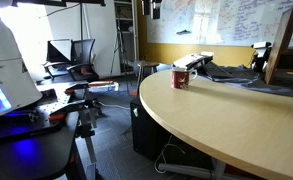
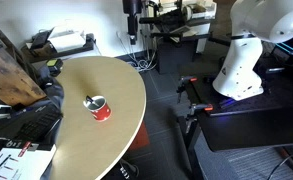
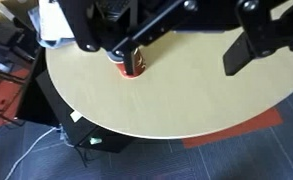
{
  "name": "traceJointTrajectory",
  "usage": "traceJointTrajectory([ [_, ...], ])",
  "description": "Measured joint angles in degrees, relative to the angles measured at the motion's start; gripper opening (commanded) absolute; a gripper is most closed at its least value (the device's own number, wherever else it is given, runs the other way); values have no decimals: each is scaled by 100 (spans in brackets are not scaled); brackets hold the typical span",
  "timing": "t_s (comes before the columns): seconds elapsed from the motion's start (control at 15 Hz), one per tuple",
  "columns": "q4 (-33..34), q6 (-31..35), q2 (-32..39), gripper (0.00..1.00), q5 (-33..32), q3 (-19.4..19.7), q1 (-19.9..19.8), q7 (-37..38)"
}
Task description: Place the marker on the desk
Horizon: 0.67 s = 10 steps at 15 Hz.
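Observation:
The desk (image 3: 186, 105) is a curved light tan tabletop, seen in both exterior views (image 1: 236, 120) (image 2: 71, 145). A red mug (image 3: 136, 66) stands on it, also in both exterior views (image 1: 180, 77) (image 2: 101, 109). In the wrist view my gripper (image 3: 181, 62) comes in from the top, above the desk. It is open, with its jaws wide apart and nothing between them. Its left finger (image 3: 123, 55) overlaps the mug in the picture. The marker sticks out of the mug in the second exterior view. The gripper is at the top of both exterior views.
The white robot base (image 2: 241, 60) stands on a black table (image 2: 251, 130) beside the desk. Dark bags and clutter (image 2: 26, 110) lie at the desk's far side. Office chairs (image 1: 71, 60) stand behind. A laptop and papers (image 1: 226, 72) lie on the desk's far end.

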<state>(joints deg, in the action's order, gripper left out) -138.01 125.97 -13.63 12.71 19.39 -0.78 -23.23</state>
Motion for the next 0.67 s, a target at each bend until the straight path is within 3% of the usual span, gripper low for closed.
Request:
traceJointTrajectory([
  [0.4, 5, 0, 8, 100, 0, -176, -77, 8],
  [0.67, 86, 333, 276, 100, 16, -881, 38, 655],
])
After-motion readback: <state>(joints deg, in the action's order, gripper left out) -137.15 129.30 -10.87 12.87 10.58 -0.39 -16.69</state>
